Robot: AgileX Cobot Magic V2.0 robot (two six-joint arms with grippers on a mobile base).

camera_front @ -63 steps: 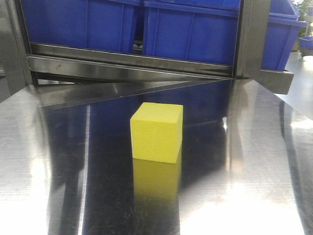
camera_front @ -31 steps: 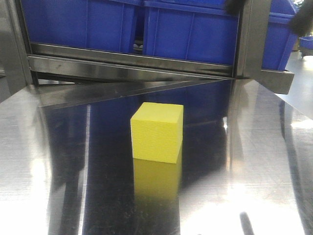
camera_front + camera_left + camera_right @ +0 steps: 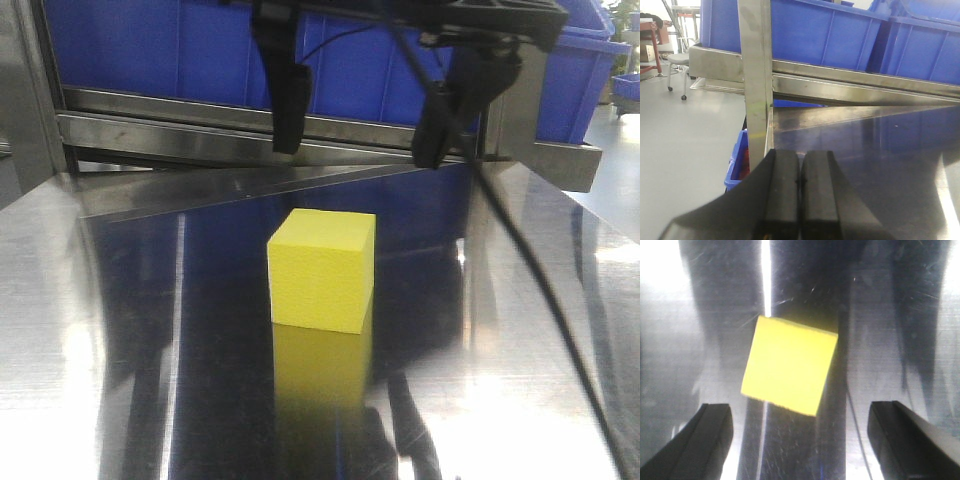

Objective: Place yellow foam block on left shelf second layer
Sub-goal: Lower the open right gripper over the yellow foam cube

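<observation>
- Right gripper [image 3: 358,155]: two long black fingers [image 3: 290,100], tapering to blunt tips (wedge-shaped in the wrist view).
- Cable [image 3: 530,262]: thin, black, running off its body.
- Left gripper [image 3: 800,155]: matte black, two flat rectangular pads [image 3: 782,192] with rounded edges.

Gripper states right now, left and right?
Left gripper: shut, empty.
Right gripper: open above the yellow foam block, holding nothing.

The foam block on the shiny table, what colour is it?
Bright yellow. The foam block shows best in the right wrist view, seen from above.
</observation>
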